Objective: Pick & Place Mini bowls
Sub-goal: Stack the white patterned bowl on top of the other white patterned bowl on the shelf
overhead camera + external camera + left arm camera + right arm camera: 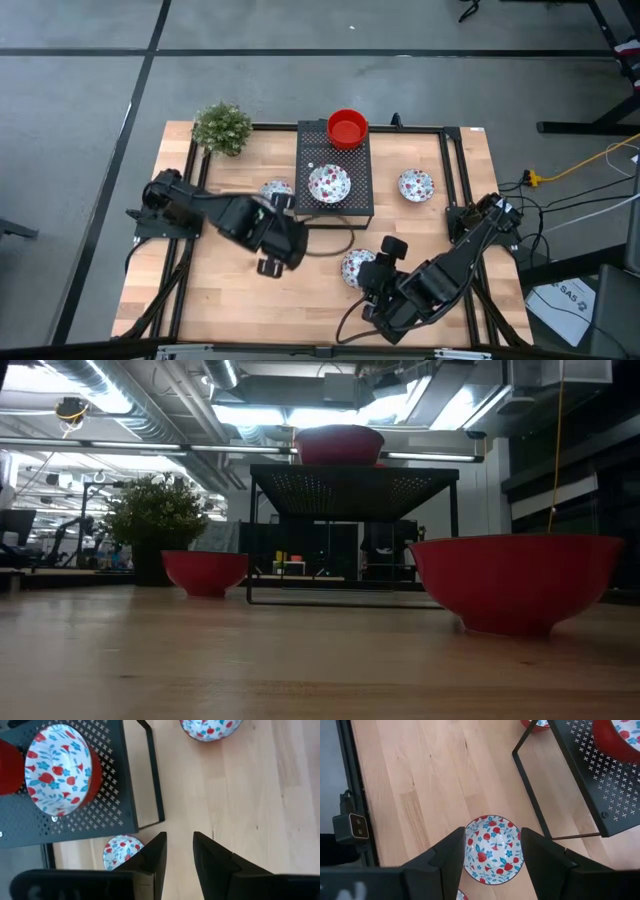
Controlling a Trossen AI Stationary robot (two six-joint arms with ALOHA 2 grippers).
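The black perforated box (335, 205) stands mid-table. On it sit a plain red bowl (347, 128) and a floral bowl (329, 184) (57, 770). Four more floral bowls rest on the wood: one left of the box (277, 190) (122, 852), one right of it (416, 184), and two nearer (357, 267) (492, 850). My right gripper (372, 275) (492, 845) is open, well above one of the near bowls; it does not touch it. My left gripper (295, 252) (179, 852) is open over bare wood near the box's near-left corner.
A small green plant (222, 128) (155, 520) stands at the far left corner. In the low view, two red bowl undersides (515, 580) (205, 572) flank the box's legs (350, 600). The box's wire foot (530, 795) runs beside the right gripper. Bare wood (230, 300) lies near left.
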